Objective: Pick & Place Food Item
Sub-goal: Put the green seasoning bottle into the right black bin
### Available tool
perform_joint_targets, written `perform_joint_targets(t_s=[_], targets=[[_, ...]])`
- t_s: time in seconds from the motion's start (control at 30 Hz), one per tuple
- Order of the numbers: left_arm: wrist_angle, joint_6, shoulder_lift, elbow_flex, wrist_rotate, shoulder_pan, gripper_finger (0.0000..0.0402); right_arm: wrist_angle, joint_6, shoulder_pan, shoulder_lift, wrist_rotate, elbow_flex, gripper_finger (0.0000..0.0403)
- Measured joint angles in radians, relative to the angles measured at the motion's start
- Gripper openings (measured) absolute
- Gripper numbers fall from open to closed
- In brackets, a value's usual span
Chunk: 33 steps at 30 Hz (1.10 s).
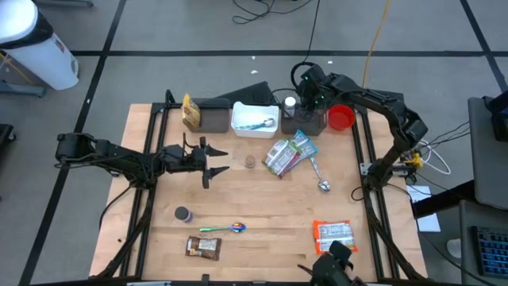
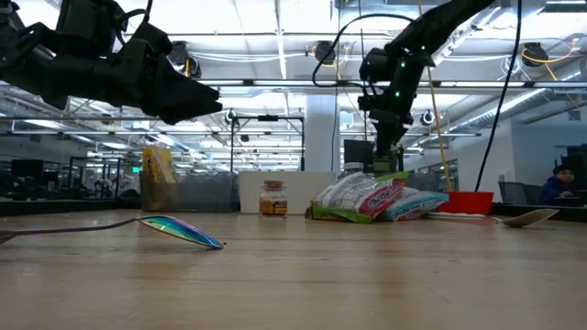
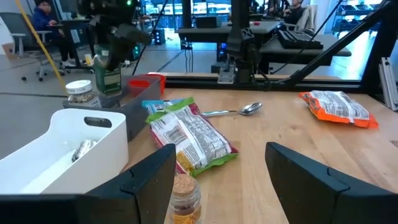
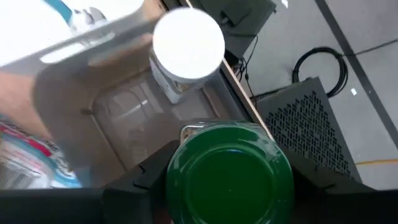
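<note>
A jar with a green lid (image 4: 229, 177) sits between the fingers of my right gripper (image 1: 311, 97) at the table's far side. It is above the grey bin (image 4: 118, 118), where a white-lidded jar (image 4: 188, 42) stands. In the left wrist view the green-lidded jar (image 3: 109, 71) shows a little above the bin's rim. My left gripper (image 1: 213, 161) hovers open over the table's left half, pointing level toward the right, with nothing between its fingers. My right gripper pinches the jar between its two fingers (image 4: 134, 183), one on each side of the jar just under the green lid's edge (image 4: 173, 186). The fingers come from above, slanting down. The jar hangs roughly upright over the grey bin, lifted clear as far as I can see.
A white bin (image 1: 254, 117) stands left of the grey one and a red bowl (image 1: 341, 117) right of it. Snack bags (image 1: 287, 153), a small spice jar (image 1: 250, 161) and a spoon (image 1: 319, 176) lie mid-table. An orange bag (image 1: 333, 234), a bar (image 1: 202, 247) and a coloured spoon (image 1: 226, 229) lie near the front.
</note>
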Motion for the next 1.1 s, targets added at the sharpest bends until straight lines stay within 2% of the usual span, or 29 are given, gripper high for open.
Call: perform_joint_targets(t_s=[0.17,0.3,1.1], targets=[[-0.001,0.0,0.0,0.0,0.0,0.0,0.0257,0.0,-0.005,-0.007,0.028,-0.001,0.0,0.0192],[-0.001,0.0,0.0,0.0,0.0,0.0,0.0257,0.029,-0.01,-0.007,0.043,-0.056,0.0,0.0193],[-0.011,0.001,0.0,0.001,0.001,0.0,0.0257,0.077,-0.026,-0.045,0.104,-0.054,0.0,0.0193]])
